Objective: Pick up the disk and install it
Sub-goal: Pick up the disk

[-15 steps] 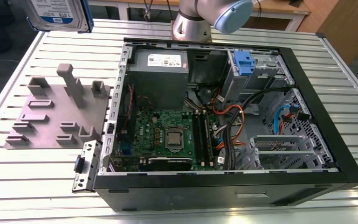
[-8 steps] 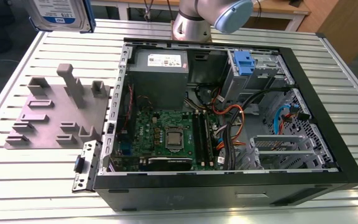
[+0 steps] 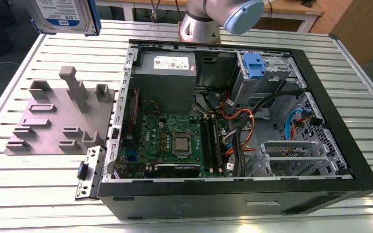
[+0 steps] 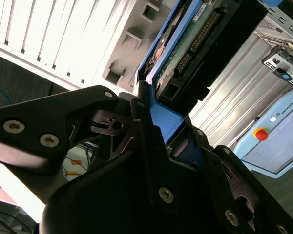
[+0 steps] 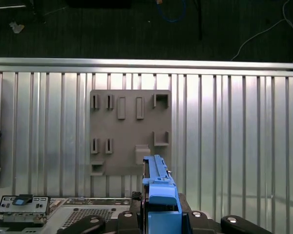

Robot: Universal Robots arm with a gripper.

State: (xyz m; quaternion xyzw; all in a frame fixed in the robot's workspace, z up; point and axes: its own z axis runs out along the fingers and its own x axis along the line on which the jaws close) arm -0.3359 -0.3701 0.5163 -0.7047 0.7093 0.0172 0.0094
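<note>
While aloft, blue-railed, white-labelled disk (image 3: pixel 62 15)

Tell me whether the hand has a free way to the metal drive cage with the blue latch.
Probably yes. The hand, shut on the silver blue-railed disk, hangs beside the open black computer case; nothing covers the metal drive cage.

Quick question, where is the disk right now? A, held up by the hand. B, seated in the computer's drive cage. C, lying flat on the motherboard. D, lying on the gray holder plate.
A: the disk hangs at the top of the exterior view's left, off the gray holder plate and outside the computer, and in the second wrist view the hand grips its blue frame.
</note>
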